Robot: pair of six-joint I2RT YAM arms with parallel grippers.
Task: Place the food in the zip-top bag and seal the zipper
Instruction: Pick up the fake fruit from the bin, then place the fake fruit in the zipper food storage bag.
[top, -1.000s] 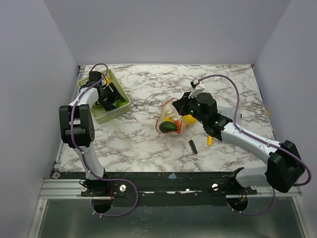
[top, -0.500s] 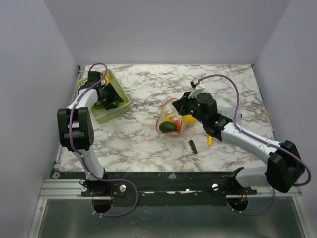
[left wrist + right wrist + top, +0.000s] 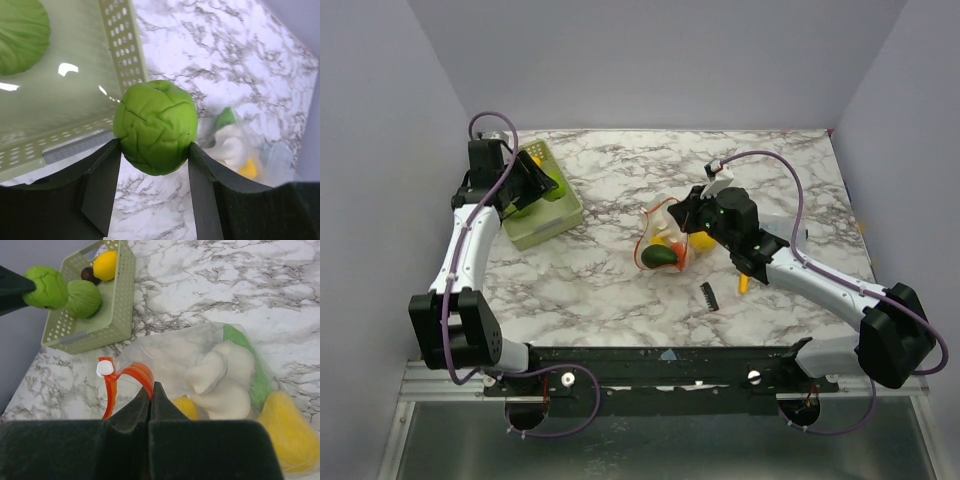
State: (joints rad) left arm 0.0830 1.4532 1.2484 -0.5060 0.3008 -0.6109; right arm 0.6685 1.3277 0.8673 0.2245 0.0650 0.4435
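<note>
Left end effector (image 3: 155,146) higher, food (image 3: 156,125) inside

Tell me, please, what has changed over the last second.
The left pincer closed on a bright green wrinkled toy vegetable and lifted it out of the light green slotted basket. The right pincer stays shut on the red-orange zipper of the clear floppy plastic bag, which has not moved.

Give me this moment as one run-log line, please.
left gripper: shut on green toy, by basket | right gripper: shut on bag at zipper | bag: open
</note>
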